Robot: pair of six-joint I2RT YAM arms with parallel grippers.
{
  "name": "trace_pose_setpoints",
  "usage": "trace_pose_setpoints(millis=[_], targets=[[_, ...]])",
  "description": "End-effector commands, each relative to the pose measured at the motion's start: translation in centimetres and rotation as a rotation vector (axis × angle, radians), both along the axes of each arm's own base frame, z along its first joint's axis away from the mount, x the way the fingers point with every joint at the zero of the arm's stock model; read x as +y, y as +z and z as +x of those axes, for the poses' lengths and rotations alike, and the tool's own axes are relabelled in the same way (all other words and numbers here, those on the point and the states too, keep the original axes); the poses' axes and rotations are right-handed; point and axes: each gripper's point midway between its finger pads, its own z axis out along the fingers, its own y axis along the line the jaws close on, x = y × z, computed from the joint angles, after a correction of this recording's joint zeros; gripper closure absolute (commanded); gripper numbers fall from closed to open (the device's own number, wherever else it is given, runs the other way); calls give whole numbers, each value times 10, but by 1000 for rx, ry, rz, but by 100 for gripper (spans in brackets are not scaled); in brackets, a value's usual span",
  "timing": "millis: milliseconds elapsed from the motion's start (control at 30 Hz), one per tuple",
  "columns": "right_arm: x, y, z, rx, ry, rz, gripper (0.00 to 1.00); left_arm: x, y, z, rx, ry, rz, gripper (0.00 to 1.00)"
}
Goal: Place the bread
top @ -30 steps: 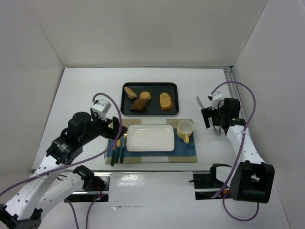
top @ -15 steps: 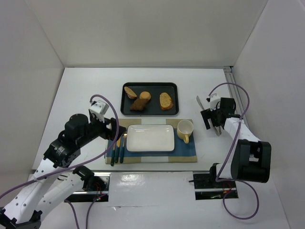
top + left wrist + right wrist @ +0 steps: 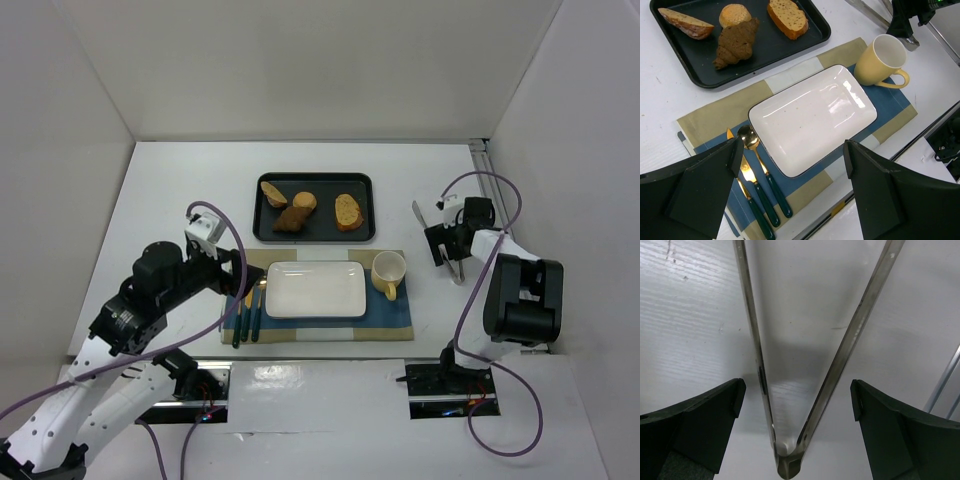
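Top external shows bread on the tray, well left of the wide-spread right gripper.

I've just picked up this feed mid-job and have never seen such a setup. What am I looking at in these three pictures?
Two robot arms stand at the near edge of a table, each ending in a two-finger pincer. The wide picture looks down from above and behind them; the other two come from cameras on the wrists. The left pincer is open and empty; its camera looks down on a white plate on a placemat, with cutlery and a yellow mug beside it. Further back, a black tray holds the bread slice and three other baked pieces. The right pincer is open, straddling metal tongs that lie on the table, ungripped.
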Motion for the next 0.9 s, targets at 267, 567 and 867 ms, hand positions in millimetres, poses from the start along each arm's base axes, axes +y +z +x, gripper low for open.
trace_pose_setpoints(millis=[267, 567, 867], targets=[[-8, -3, 28, 1, 1, 14, 0, -2, 13, -2, -52, -18, -29, 0], [-8, -25, 25, 69, 8, 23, 0, -1, 22, -9, -86, -36, -53, 0], [-5, -42, 11, 148, 16, 35, 1, -1, 29, -13, -110, -44, -70, 0]])
